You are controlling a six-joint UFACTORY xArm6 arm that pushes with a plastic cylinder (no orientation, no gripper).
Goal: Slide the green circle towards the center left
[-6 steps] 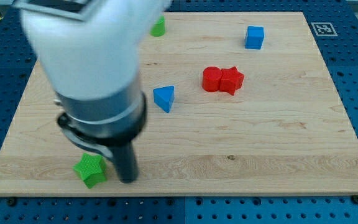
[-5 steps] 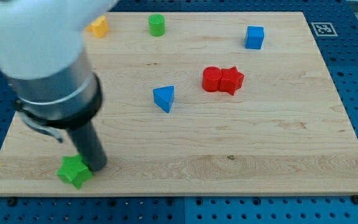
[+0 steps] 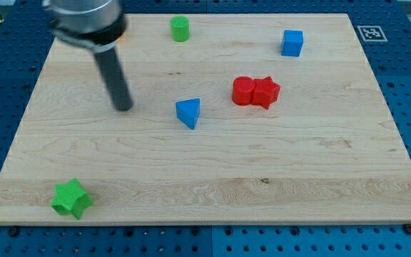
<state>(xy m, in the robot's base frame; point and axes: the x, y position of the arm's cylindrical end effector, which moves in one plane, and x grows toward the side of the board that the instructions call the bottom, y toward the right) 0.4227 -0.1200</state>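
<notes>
Green circle (image 3: 180,28) sits at top middle of frame, not pushed yet. My tip (image 3: 123,107) at middle left, well apart. No pincer, just bare rod. Whole push left.

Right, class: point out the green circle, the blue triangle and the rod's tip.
green circle (image 3: 180,28), camera view, its top face.
blue triangle (image 3: 188,112), camera view, its top face.
my tip (image 3: 123,108), camera view, the rod's very end.
</notes>
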